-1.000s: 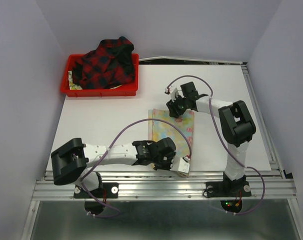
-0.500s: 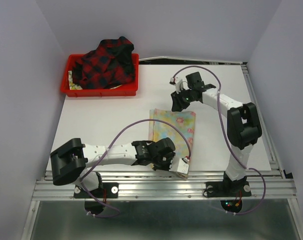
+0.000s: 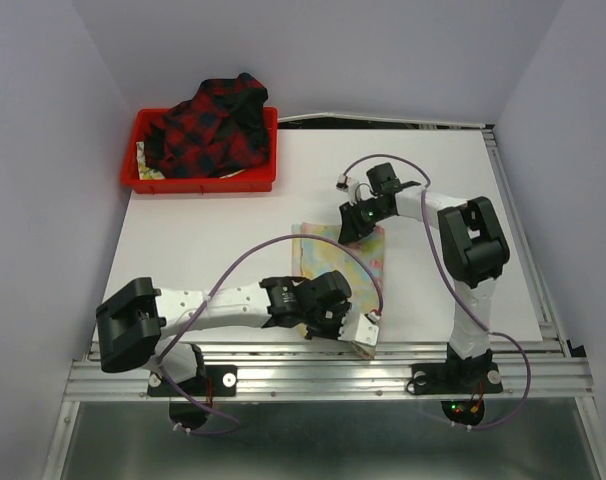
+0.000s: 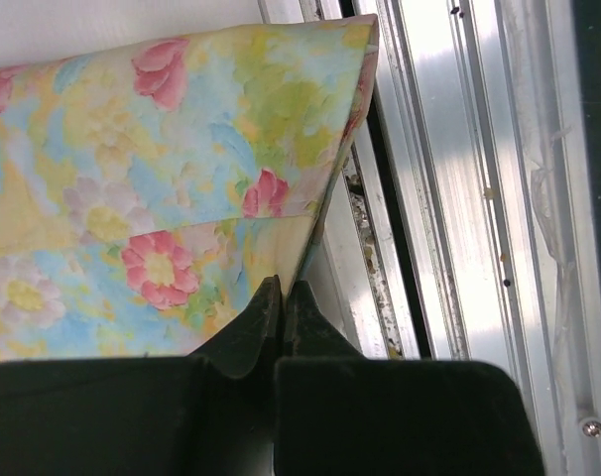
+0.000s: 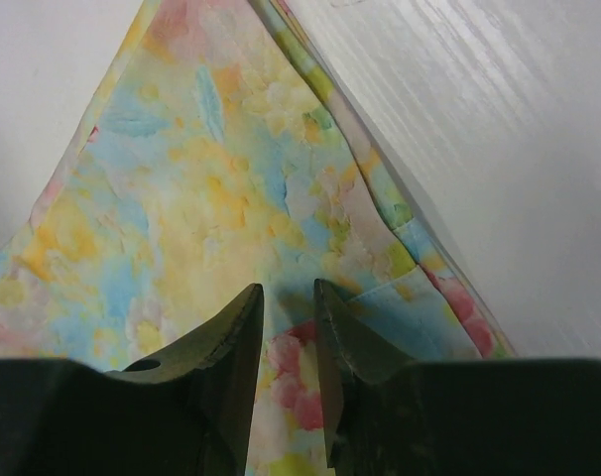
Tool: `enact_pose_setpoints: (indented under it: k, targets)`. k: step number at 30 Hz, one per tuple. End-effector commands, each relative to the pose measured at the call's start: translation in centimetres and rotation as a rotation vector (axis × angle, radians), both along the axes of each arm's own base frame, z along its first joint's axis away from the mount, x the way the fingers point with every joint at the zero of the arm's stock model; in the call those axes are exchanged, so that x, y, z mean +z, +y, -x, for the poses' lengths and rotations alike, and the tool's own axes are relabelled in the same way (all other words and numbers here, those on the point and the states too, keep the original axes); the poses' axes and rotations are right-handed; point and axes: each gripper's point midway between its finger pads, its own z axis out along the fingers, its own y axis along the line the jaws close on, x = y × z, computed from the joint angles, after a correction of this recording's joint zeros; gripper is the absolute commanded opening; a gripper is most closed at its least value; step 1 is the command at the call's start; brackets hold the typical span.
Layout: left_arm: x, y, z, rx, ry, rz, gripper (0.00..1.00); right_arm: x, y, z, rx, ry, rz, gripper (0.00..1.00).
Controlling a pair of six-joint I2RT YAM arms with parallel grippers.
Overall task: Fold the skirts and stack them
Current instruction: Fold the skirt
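The pastel floral skirt point(image 3: 333, 255) lies folded as a narrow rectangle in the table's near middle. My left gripper point(image 3: 335, 328) is at its near edge, shut on the skirt's corner point(image 4: 310, 223) beside the metal rail; its tips point(image 4: 284, 288) meet with cloth between them. My right gripper point(image 3: 351, 228) sits low on the skirt's far edge. Its jaws point(image 5: 289, 288) stand a narrow gap apart over the floral cloth point(image 5: 201, 178), nothing pinched. The red-and-black plaid skirt point(image 3: 208, 125) is heaped in the red tray point(image 3: 198, 185) at the far left.
A metal rail point(image 4: 449, 198) runs along the table's near edge, right beside the left gripper. Another patterned cloth point(image 3: 145, 165) peeks out under the plaid skirt in the tray. Purple cables loop over both arms.
The right gripper swung away toward the far side, then came back down onto the skirt's far edge with its jaws narrower. The left gripper kept its grip at the near edge.
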Motion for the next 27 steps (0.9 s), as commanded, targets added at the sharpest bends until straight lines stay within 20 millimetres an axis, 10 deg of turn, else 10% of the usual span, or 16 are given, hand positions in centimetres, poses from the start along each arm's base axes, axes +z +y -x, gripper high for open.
enact_pose_setpoints:
  k: [1,6,16,27]
  targets:
    - [6.2,-1.5,0.2,-0.007,0.006,0.123,0.00,-3.6,-0.1,4.2,0.045,0.095,0.063,0.33]
    - [9.2,-1.9,-1.3,0.039,-0.019,0.159,0.00,-4.0,0.0,6.1,0.075,0.110,0.065,0.34]
    - [11.7,-2.4,-11.4,0.202,-0.156,0.206,0.00,-4.1,0.3,8.5,0.125,0.117,0.056,0.34]
    - [8.0,-2.7,-19.6,0.281,-0.282,0.169,0.00,-3.7,0.6,9.1,0.149,0.124,0.046,0.34]
